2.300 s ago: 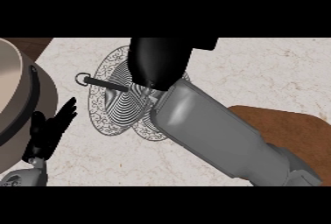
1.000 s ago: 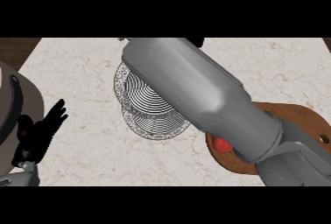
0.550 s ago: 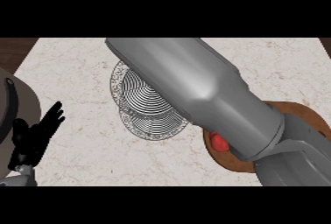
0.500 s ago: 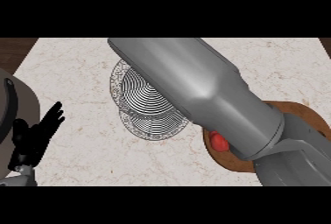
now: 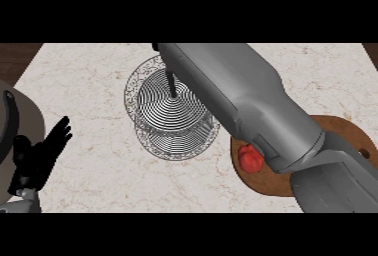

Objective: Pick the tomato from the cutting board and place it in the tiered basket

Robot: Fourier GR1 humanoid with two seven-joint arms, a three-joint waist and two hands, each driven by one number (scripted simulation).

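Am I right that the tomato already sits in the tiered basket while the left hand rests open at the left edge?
Not quite. The head view shows the tomato on the cutting board, beside the tiered basket, not in it. The left hand does rest open at the left edge.

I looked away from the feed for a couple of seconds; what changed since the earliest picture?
The right forearm swung up across the tiered basket, its hand now out of view, uncovering the tomato on the cutting board. The left hand rests open at the left edge as before; the tomato is still untaken.
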